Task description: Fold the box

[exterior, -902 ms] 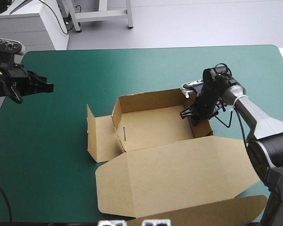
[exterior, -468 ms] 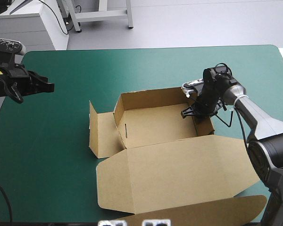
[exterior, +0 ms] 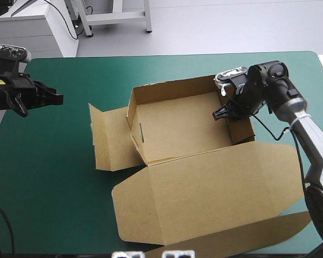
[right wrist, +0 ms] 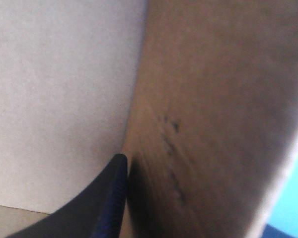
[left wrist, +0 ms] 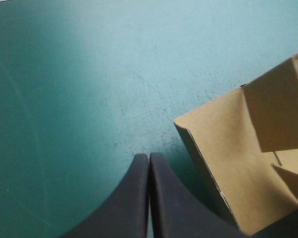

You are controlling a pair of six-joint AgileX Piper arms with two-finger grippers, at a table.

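The brown box (exterior: 177,129) stands as an open tray with its walls raised, and its lid (exterior: 204,193) lies flat toward the table's near edge. A side flap (exterior: 110,140) hangs out on the tray's left. My right gripper (exterior: 226,114) is shut on the tray's right wall, holding that side up. In the right wrist view the wall (right wrist: 213,99) runs ahead of the gripper (right wrist: 126,161); one black finger (right wrist: 111,198) lies against its inner face, the other is hidden behind the board. My left gripper (exterior: 56,99) is shut on nothing, well left of the box, with the flap (left wrist: 228,148) ahead of it (left wrist: 149,157).
The teal-green cover (exterior: 59,193) lies bare to the left of the box and along the far edge. The lid's front flap (exterior: 247,239) reaches the table's near edge at the right.
The right gripper has risen and moved toward the far right, taking the tray's right wall with it; the whole box has shifted and tilted. The left arm has stayed where it was.
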